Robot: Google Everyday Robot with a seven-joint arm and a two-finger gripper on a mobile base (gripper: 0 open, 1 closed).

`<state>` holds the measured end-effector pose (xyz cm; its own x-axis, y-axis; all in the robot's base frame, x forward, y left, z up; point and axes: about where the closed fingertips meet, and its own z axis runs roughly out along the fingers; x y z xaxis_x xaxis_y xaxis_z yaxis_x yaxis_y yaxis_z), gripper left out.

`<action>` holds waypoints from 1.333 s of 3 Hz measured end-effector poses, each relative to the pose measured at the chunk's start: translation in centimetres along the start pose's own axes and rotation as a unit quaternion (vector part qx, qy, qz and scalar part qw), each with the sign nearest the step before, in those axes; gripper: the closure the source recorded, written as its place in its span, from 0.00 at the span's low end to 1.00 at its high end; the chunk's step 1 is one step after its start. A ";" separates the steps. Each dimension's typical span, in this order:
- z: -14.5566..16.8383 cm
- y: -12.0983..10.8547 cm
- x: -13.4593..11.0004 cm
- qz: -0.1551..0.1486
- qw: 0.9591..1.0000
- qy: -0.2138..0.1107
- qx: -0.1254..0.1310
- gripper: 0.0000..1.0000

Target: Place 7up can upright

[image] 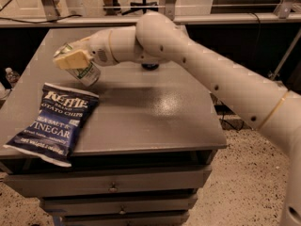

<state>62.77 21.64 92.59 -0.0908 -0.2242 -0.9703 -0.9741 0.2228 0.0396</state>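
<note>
roughly midway, with the 7up can (88, 74) pinched tilted in the gripper (72, 60) at the upper left of the frame, just above the chip bag (53, 122), and not yet stood upright on the table (155, 108) or released.

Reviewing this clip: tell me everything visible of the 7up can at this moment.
The small silvery-white aluminium 7up can shows green lettering on its side. It is tilted, not upright, its lower end pointing down and right. The pale yellow claw is clamped across its upper part, hiding much of it. It sits over the left rear of the grey metal table, just beyond the dark blue crisp bag. Whether it touches the tabletop cannot be told.
</note>
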 end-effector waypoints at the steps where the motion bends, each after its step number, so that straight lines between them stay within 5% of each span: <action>1: -3.7 -2.5 -0.9 0.002 0.993 -0.102 0.058 1.00; 2: -7.4 -5.4 -3.0 -0.003 0.973 -0.190 0.128 1.00; 3: -9.9 -6.9 -3.9 0.005 0.953 -0.244 0.177 1.00; 4: -11.1 -7.3 -3.5 0.016 0.946 -0.259 0.196 1.00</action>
<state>67.90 10.29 98.29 0.0927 0.2611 -0.9609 -0.8117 0.5788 0.0789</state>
